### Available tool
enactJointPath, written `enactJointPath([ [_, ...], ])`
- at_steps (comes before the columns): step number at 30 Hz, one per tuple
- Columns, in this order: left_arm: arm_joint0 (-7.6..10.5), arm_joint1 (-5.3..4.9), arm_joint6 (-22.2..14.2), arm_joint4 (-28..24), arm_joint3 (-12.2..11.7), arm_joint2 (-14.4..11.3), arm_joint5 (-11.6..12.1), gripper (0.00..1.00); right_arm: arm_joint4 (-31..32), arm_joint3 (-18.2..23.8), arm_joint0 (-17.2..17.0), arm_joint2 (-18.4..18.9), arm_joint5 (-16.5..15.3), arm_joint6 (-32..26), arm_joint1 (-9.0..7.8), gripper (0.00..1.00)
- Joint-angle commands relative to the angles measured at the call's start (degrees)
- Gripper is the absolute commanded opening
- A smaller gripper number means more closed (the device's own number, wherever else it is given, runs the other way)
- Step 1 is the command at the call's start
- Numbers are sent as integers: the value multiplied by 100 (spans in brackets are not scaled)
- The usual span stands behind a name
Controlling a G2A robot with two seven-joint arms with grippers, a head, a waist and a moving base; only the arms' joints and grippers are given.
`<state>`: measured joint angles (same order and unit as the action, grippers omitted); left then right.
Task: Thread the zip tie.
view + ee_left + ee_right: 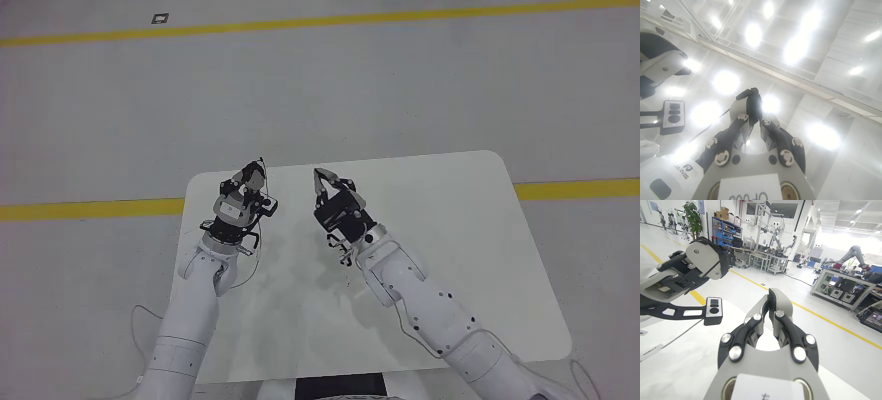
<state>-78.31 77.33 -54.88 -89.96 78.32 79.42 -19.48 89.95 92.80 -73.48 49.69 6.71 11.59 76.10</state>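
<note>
Currently the left gripper (251, 183) is up off the white worktop (450, 260), near its far edge and toward the far left corner. It is tipped so that its fingers point at the ceiling. It is clenched on the black zip tie (751, 93): a dark lump of the tie sits pinched between the pads and pokes out past the fingertips. A thin black strap runs from there back along the outside of one finger. In the top view a fine black end stands out beyond the gripper toward the far edge.

The right gripper (769, 302) hangs just beside the left one, apart from it, nearer the middle of the far edge. Its fingers are pressed together, ribbed pads touching at the tips, and nothing can be made out between them. Yellow lines (90, 210) cross the grey floor beyond and beside the worktop.
</note>
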Motion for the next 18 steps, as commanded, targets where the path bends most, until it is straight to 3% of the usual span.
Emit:
enactJointPath([
  [1, 0, 0, 0, 0, 0, 0, 0, 0, 0, 31, -18, 19, -1, -11, -19, 9],
  [2, 0, 0, 0, 0, 0, 0, 0, 0, 0, 60, -33, 36, -8, -13, -33, 37],
  [3, 0, 0, 0, 0, 0, 0, 0, 0, 0, 87, -43, 52, -22, 0, -45, 51],
  [4, 0, 0, 0, 0, 0, 0, 0, 0, 0, 113, -50, 65, -60, 22, -60, 100],
  [7, 0, 0, 0, 0, 0, 0, 0, 0, 0, 174, 25, 106, -332, 108, -148, 100],
  [18, 0, 0, 0, 0, 0, 0, 0, 0, -18, 148, 68, 204, -320, 65, -197, 100],
])
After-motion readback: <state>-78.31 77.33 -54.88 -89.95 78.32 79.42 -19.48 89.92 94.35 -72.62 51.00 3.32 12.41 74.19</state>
